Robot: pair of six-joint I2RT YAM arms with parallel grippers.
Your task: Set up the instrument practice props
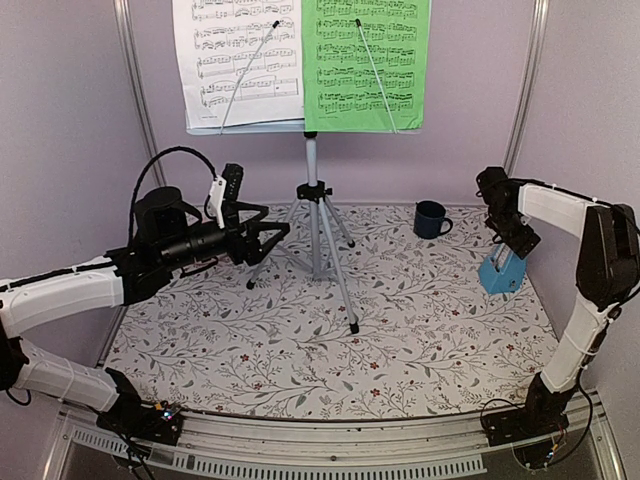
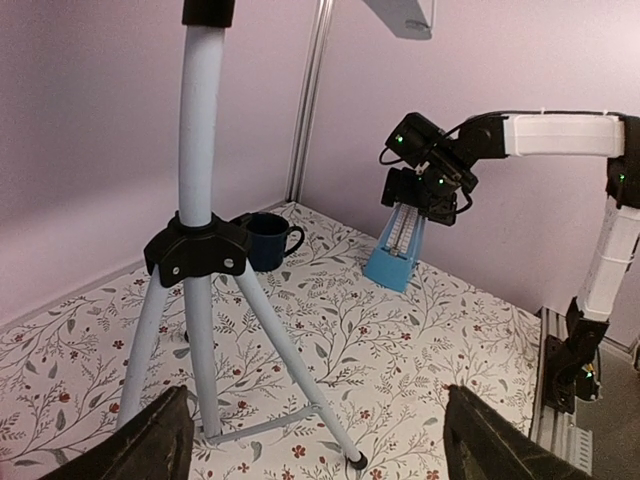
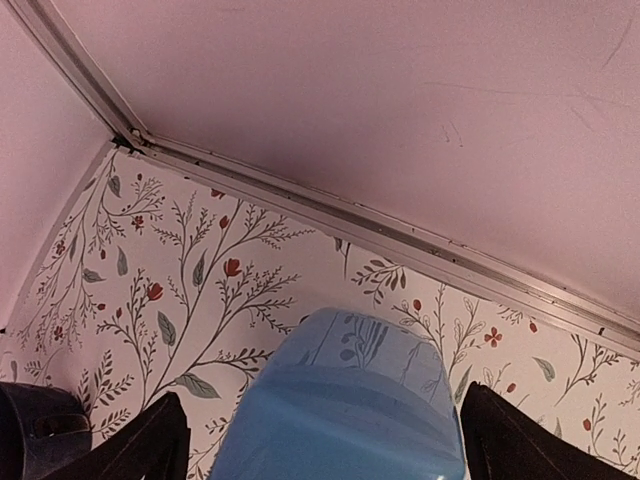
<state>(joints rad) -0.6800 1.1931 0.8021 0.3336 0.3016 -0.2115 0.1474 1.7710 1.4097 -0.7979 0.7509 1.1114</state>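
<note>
The music stand is upright at the back middle of the flowered surface. It has a pale pole that runs down into a black hub, and the silver tripod spreads three thin, black-tipped legs from there. Two pages sit side by side on its ledge and cover the desk almost entirely, the white page to the left and the green page to the right. Each is pinned by a thin wire arm lying slantwise across it. Both carry printed staves of notes, but I can't read a title or any words at this size.

The metronome is a small blue pyramid standing on the surface at the far right, near the wall. A dark blue mug sits well apart to its left. In the left wrist view its face shows a pale scale strip, with markings too small to read.

My left pincer is level, just left of the tripod, and its fingers are spread apart with nothing between them. My right pincer points down over the metronome's top with its fingers wide apart on either side. I can't tell whether they touch it.
</note>
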